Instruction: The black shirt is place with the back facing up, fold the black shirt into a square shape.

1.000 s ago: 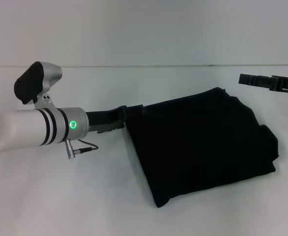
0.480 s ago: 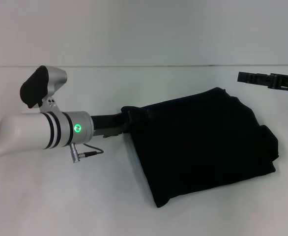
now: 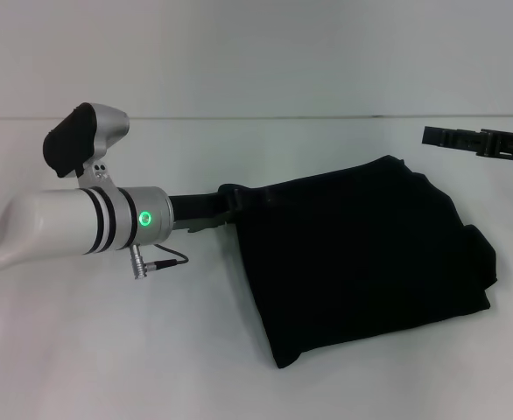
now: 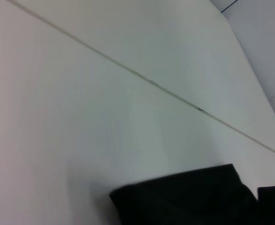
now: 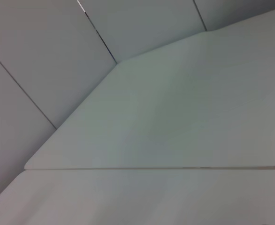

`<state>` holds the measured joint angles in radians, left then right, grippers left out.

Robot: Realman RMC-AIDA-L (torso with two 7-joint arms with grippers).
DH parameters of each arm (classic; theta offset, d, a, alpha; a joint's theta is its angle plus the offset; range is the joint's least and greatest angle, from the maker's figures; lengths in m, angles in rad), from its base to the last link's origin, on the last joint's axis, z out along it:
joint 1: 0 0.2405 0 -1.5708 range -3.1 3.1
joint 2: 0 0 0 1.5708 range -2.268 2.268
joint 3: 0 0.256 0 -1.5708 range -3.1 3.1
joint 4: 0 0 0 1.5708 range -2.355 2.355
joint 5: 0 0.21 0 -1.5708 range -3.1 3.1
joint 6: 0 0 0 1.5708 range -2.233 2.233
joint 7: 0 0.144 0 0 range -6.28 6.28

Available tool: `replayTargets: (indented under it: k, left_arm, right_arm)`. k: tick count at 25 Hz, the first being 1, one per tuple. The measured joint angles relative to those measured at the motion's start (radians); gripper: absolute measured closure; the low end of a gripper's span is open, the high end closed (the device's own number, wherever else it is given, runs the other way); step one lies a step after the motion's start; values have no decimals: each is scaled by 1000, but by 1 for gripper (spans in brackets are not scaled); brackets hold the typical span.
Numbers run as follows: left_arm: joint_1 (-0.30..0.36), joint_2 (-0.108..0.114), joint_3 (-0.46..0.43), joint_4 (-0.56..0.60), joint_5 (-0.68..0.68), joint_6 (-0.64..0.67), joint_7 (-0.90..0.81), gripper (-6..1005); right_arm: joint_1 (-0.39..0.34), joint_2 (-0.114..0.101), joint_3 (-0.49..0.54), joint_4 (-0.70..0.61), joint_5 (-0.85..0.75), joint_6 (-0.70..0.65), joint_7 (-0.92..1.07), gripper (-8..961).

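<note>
The black shirt point(image 3: 361, 258) lies folded into a rough slanted rectangle on the white table point(image 3: 151, 350), right of centre in the head view. My left gripper point(image 3: 224, 208) reaches in from the left and meets the shirt's upper left corner, where black blends into black. The left wrist view shows a corner of the black shirt point(image 4: 189, 197) on the table. My right gripper point(image 3: 477, 142) hangs apart from the shirt at the far right, above the table. The right wrist view shows only the table and wall.
A seam in the table runs across the head view with more white tabletop behind it. Bare white tabletop point(image 3: 108, 350) spreads in front of and left of the shirt. A small cable point(image 3: 156, 258) hangs from my left wrist.
My left arm has slid to the right, bringing its gripper further into the shirt's upper left corner. The shirt's body and my right arm stay where they were.
</note>
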<state>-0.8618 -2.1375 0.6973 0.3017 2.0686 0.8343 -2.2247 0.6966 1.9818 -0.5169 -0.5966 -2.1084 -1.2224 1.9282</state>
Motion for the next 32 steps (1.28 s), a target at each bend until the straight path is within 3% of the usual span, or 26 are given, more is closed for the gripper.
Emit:
replayTargets:
  k: [3,6,12,17,23,28,32]
  left_arm:
    - [4,-3,0,2,-4,-19,33,91]
    - [4,-7,1,4,-4,-26,45,254]
    - [-1,-11,1,5,-3,-25,57,459]
    - [-4,-11,1,5,-4,-18,64,702]
    - [-4,-6,1,5,-2,-17,64,831]
    - [-6,10,1,22,2,-13,64,938]
    - [-13,23,1,29,2,-11,60,941]
  right_arm:
    - [0,0,0,1,-1,0,0,87]
    - [0,1,-2,5,-2,6,0,87]
    - [0,2,-12,14,-3,16,0,87]
    - [-4,2,-12,15,-4,18,0,87]
    - [-5,2,-12,15,-4,20,0,87]
    - [-4,2,-12,16,-2,21,0,87]
    - [-1,3,-12,20,1,22,0,87]
